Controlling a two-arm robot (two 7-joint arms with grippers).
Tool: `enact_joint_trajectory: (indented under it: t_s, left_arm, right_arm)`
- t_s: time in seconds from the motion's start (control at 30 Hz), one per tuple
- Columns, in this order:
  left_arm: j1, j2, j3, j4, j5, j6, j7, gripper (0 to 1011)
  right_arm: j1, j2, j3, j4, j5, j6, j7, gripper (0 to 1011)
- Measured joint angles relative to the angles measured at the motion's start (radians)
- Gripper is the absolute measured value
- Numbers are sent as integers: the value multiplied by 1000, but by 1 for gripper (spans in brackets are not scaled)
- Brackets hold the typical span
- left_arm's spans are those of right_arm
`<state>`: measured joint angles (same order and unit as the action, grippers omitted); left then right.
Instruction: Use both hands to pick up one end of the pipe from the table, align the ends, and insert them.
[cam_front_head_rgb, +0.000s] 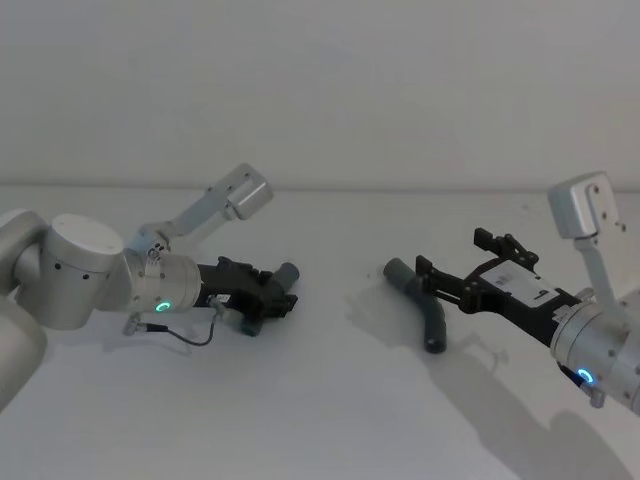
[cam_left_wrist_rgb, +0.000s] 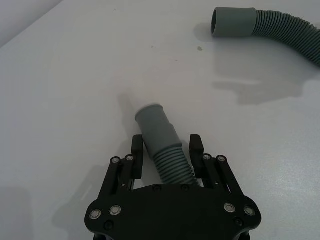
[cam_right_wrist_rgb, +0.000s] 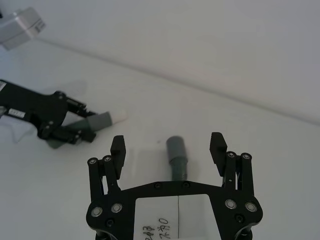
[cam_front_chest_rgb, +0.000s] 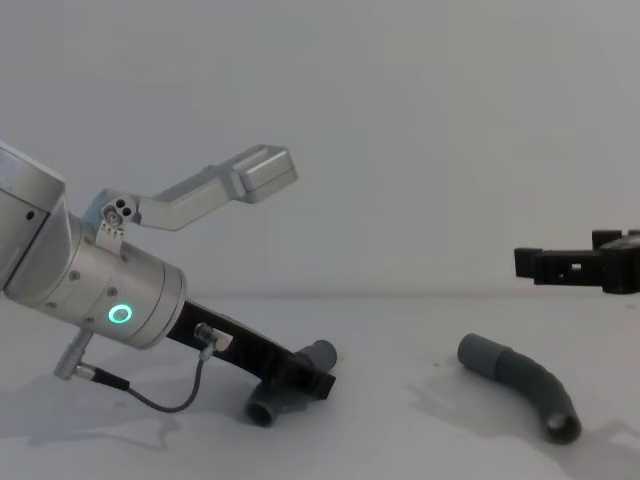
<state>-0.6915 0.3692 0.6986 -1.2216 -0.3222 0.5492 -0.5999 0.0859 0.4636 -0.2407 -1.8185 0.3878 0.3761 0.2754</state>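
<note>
Neither end is mated yet, and the task looks to be at its early grasping stage. The curved pipe piece (cam_front_head_rgb: 425, 305) lies flat on the table (cam_front_head_rgb: 320, 420), its grey socket collar (cam_right_wrist_rgb: 176, 147) pointing away from the robot. The right gripper (cam_right_wrist_rgb: 168, 142) hovers above that curved piece with its jaws spread wide on either side of the collar, touching nothing. Well apart from the curved piece, on its left side, the left gripper (cam_left_wrist_rgb: 166, 147) is low at the table. Its jaws are drawn in on the ribbed body of the short pipe piece (cam_left_wrist_rgb: 159, 137), still closing and not yet pinching it, and the grey collar end (cam_right_wrist_rgb: 118, 117) points towards the curved piece. The right-hand grasp, the lifting, the aligning and the inserting are all left to do.
</note>
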Motion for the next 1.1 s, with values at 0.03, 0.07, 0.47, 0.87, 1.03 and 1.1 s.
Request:
enact_joint_trajectory:
  t_s: [0.03, 0.07, 0.47, 0.87, 1.03, 1.1]
  left_arm:
    - [0, 0, 0, 0, 0, 0, 0, 552]
    - [0, 0, 0, 0, 0, 0, 0, 544]
    - [0, 0, 0, 0, 0, 1, 0, 458]
    - [0, 0, 0, 0, 0, 1, 0, 386]
    - [0, 0, 0, 0, 0, 1, 0, 374]
    - [0, 0, 0, 0, 0, 1, 0, 371]
  right_arm:
    - [4, 3, 0, 0, 7, 17, 7, 1001]
    - [8, 6, 0, 0, 11, 26, 11, 1001]
    - [103, 70, -21, 36, 77, 195, 122, 1001]
    - [196, 101, -78, 106, 57, 217, 168, 1002]
    - [231, 103, -108, 146, 33, 208, 168, 1002]
    - [239, 103, -114, 155, 27, 207, 168, 1001]
